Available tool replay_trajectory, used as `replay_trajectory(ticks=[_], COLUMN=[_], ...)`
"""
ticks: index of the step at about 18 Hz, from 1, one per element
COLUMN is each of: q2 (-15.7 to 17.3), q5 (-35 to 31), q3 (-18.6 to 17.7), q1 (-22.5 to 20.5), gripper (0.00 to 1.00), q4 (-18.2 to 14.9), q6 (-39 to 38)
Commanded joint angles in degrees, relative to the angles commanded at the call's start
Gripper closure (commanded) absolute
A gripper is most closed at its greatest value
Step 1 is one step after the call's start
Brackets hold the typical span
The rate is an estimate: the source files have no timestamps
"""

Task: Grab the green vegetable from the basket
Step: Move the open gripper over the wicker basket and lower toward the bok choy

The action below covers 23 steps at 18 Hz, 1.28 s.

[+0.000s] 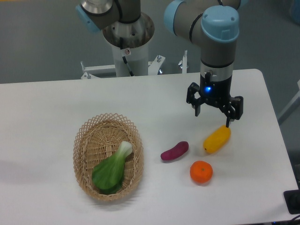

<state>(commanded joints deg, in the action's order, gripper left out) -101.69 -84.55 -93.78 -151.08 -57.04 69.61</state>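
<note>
The green vegetable (111, 168) lies inside the oval wicker basket (86, 140) at the left front of the table, leaves toward the front, pale stem pointing up-right. My gripper (213, 116) hangs open and empty to the right of the basket, well apart from it, high above the table near the yellow oblong fruit (217, 139). Nothing is between its fingers.
A purple eggplant-like piece (175, 150) lies between the basket and the yellow fruit. An orange (201, 172) sits in front of them. The robot base (127, 42) stands at the table's back edge. The table's right edge is close to the gripper.
</note>
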Motion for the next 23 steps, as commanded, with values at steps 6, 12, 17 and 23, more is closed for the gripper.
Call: replay_trajectory(ticks=[6, 12, 17, 23], q2=[-0.44, -0.35, 0.0, 0.35], q5=[0.0, 0.09, 0.0, -0.18], q3=[0.18, -1.4, -2.9, -7.64], q1=[0.17, 1.49, 7.28, 13.79], gripper=[0.0, 0.0, 0.0, 0.0], q4=[-0.09, -0.18, 0.0, 0.35], q6=[0.0, -0.88, -10.78, -18.71])
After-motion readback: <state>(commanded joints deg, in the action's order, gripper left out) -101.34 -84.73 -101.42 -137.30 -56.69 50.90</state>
